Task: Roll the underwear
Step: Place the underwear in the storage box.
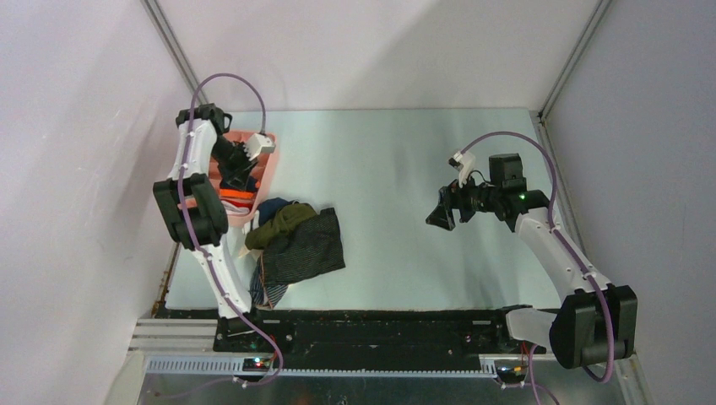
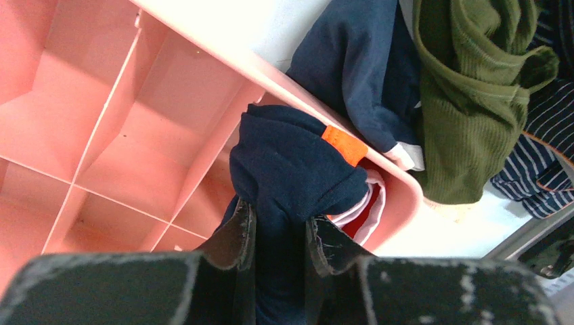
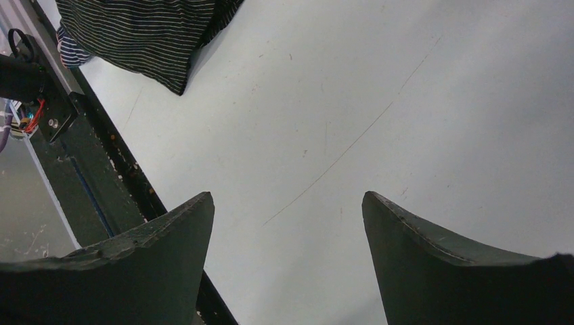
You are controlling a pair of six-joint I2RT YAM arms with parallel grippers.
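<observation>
Left gripper (image 2: 279,223) clamps navy underwear (image 2: 291,162), perhaps touching pink tray (image 2: 135,122); right gripper (image 3: 288,196) spread

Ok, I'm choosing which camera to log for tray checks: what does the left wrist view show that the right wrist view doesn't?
Only the left wrist view: the left claw shut on a navy brief with an orange tab, at a corner compartment of the pink tray, over a red-and-white brief; an olive brief lies beside the tray. Only the right wrist view: the right claw, open and empty, and the black base rail. Both: the table and dark striped cloth from the pile.
</observation>
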